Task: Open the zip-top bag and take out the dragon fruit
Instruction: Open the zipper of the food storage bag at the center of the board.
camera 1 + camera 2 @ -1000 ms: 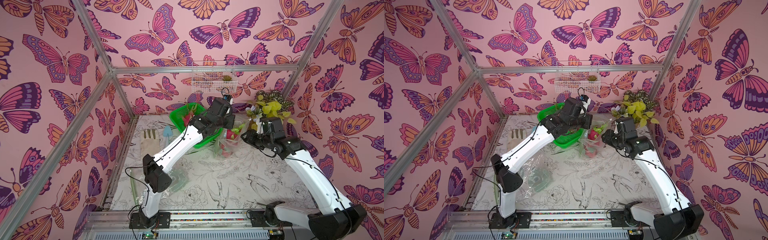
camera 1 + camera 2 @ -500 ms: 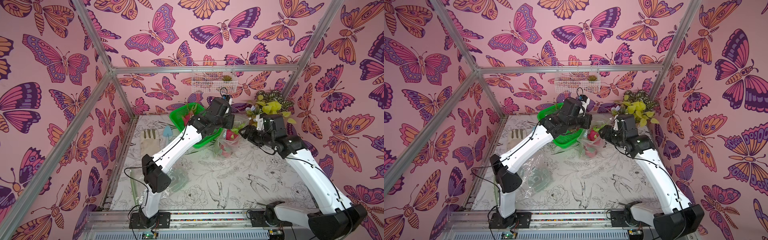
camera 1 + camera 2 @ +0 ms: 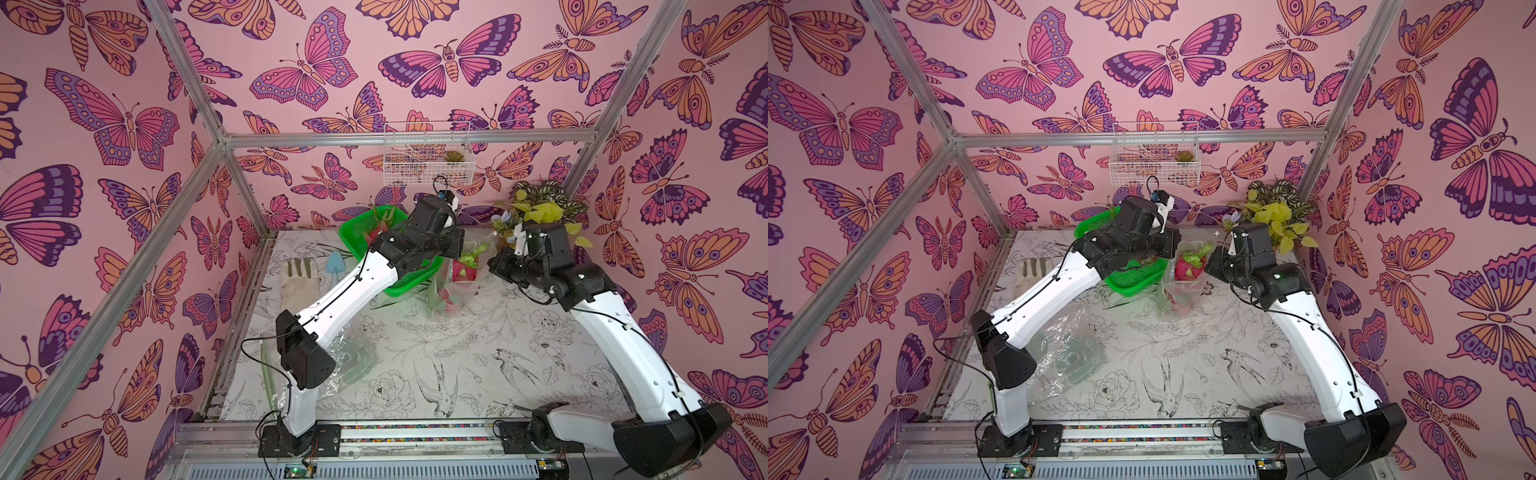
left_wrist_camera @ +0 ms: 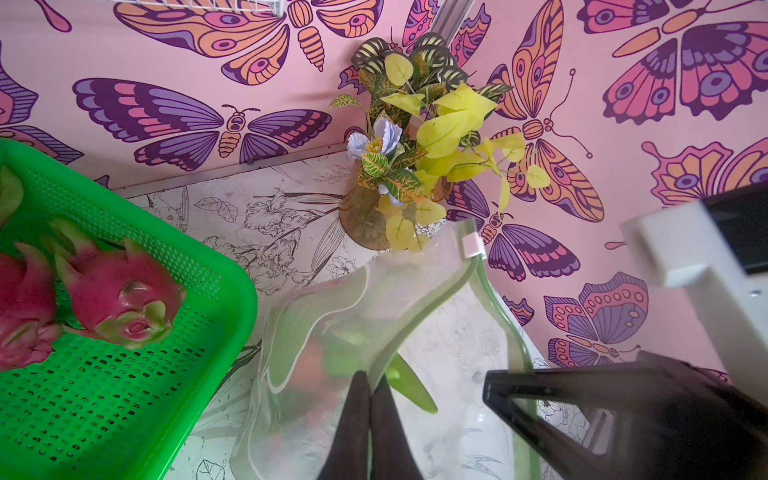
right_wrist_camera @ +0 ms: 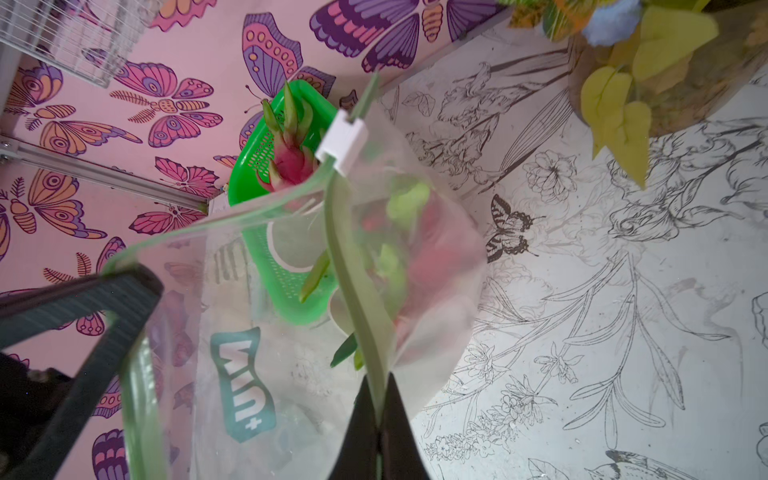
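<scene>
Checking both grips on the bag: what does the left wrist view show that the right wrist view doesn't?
Left wrist only: two dragon fruits lying in the green basket. Right wrist only: the teal logo on the zip-top bag. Both: the bag's open mouth, its white slider, the left claw and right claw each shut on opposite rims.

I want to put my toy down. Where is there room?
The front middle of the table is bare, between the crumpled plastic and the right arm. The back is crowded: basket, bag, plant.
</scene>
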`<action>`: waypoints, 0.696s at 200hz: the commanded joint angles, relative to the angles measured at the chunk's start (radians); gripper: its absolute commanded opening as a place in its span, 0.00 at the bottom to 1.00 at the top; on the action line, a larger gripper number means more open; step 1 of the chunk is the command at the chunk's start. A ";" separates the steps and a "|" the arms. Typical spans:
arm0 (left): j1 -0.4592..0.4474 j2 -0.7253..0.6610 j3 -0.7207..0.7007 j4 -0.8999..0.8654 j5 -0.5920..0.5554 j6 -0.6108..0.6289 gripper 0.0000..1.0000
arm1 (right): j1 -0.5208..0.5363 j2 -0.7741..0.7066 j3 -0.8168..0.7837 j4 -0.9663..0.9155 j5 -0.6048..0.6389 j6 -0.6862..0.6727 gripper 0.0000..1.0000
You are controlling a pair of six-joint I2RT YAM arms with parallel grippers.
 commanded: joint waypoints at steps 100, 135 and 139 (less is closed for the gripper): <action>0.065 -0.137 -0.326 0.209 0.159 -0.176 0.00 | 0.026 -0.001 0.243 -0.288 0.018 -0.177 0.00; 0.101 -0.131 -0.466 0.215 0.226 -0.194 0.00 | 0.089 0.052 0.149 -0.229 0.031 -0.176 0.00; 0.105 -0.130 -0.477 0.215 0.230 -0.195 0.00 | 0.096 0.056 0.139 -0.217 0.030 -0.174 0.00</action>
